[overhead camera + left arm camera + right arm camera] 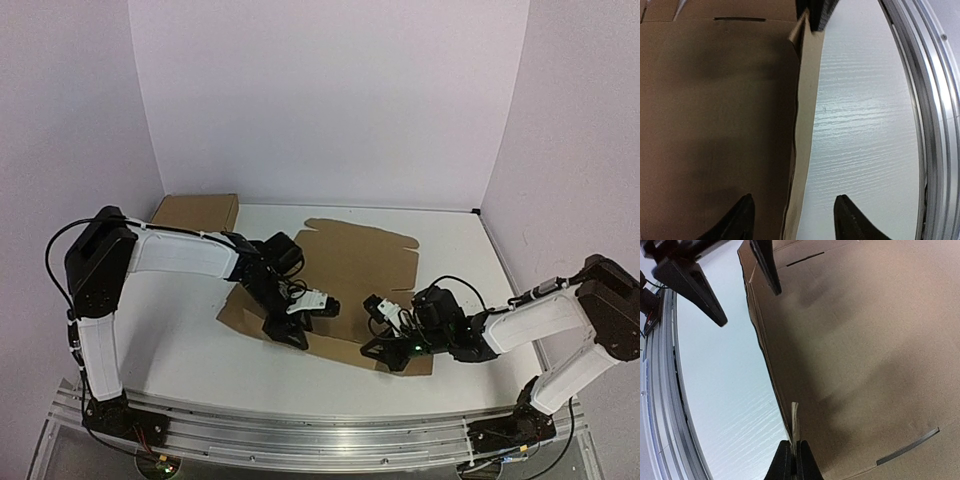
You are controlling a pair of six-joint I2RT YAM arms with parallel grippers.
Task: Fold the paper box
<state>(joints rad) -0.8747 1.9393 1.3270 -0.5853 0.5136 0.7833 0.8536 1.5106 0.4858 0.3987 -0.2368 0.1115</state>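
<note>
Paper box [350,265] isn't a box yet: 1 big die-cut brown cardboard sheet, mostly flat on the white table [180,340], mid-table btwn the 2 arms. Outline is irregular, w/ notched flaps along the far edge. Surface is plain matte brown w/ faint creases. 1 narrow slit [740,19] shows in the left wrist view, and 2 more [907,446] in the right wrist view.

The long flap [807,100] on the near edge is lifted off the table and stands roughly upright along the fold. The rest of the sheet [715,125] lies flat.

Right gripper [792,462] is clamped tight on the thin top edge of that flap [795,415], w/ cardboard pinched btwn the pads. Top view has it at the sheet's near right corner [385,352].

Left gripper [794,220] has its jaws apart, straddling the raised flap further along: 1 finger over the sheet, 1 over bare table, gripping nothing. Can't tell if either pad touches the cardboard.

A plain brown box [195,212] sits at the back left, well apart from both grippers.
</note>
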